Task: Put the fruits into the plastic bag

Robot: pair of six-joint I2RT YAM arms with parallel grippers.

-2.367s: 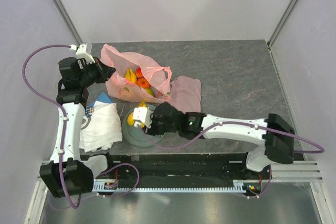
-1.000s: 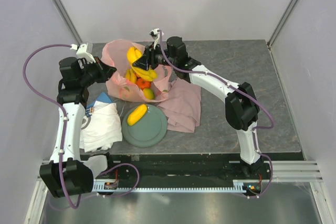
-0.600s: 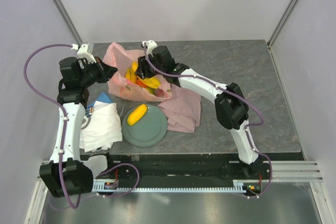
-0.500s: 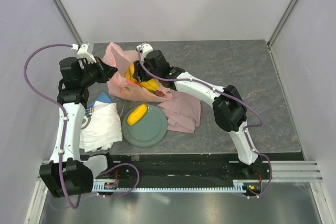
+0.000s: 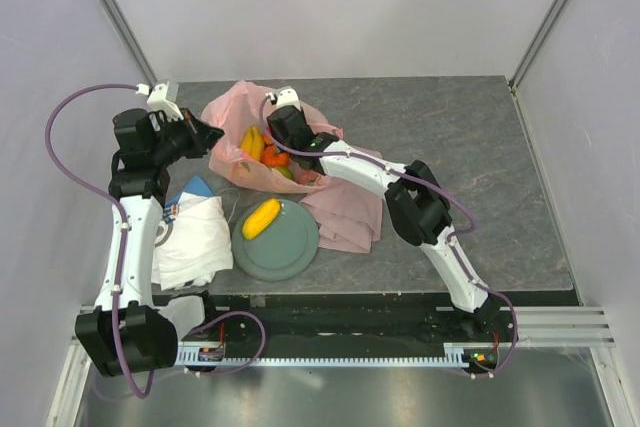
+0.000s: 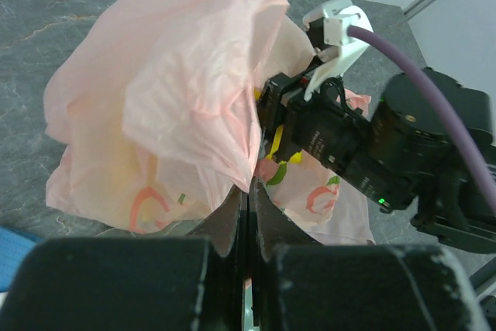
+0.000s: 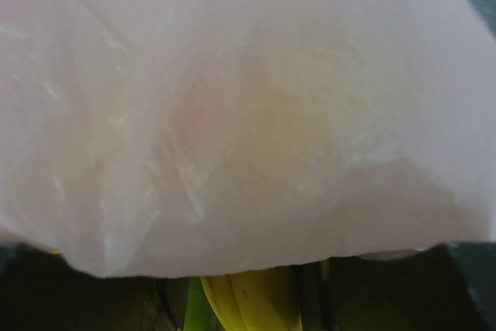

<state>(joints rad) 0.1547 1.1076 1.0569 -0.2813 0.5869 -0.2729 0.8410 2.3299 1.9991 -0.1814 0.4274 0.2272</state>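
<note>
The pale-pink plastic bag [image 5: 224, 161] lies open at the back left of the table. My left gripper [image 5: 209, 133] is shut on its near edge, and the film is pinched between the closed fingers in the left wrist view [image 6: 249, 190]. My right gripper [image 5: 270, 142] reaches down into the bag mouth, shut on the bunch of yellow bananas [image 5: 250, 141]. In the right wrist view the bananas [image 7: 252, 300] sit between the dark fingers under bag film [image 7: 248, 114]. An orange tangerine [image 5: 272, 158] lies in the bag. The yellow oblong fruit [image 5: 262, 218] lies on the grey-green plate [image 5: 295, 247]. The red fruit is hidden.
A dusty-pink cloth [image 5: 352, 197] lies right of the bag, under the right arm. A white cloth [image 5: 192, 239] with a blue item [image 5: 196, 187] at its top lies left of the plate. The right arm [image 5: 380, 172] stretches across the table's middle.
My right gripper has carried the bananas from over the plate down into the bag's mouth. The left gripper keeps holding the bag edge. The oblong fruit stays on the plate.
</note>
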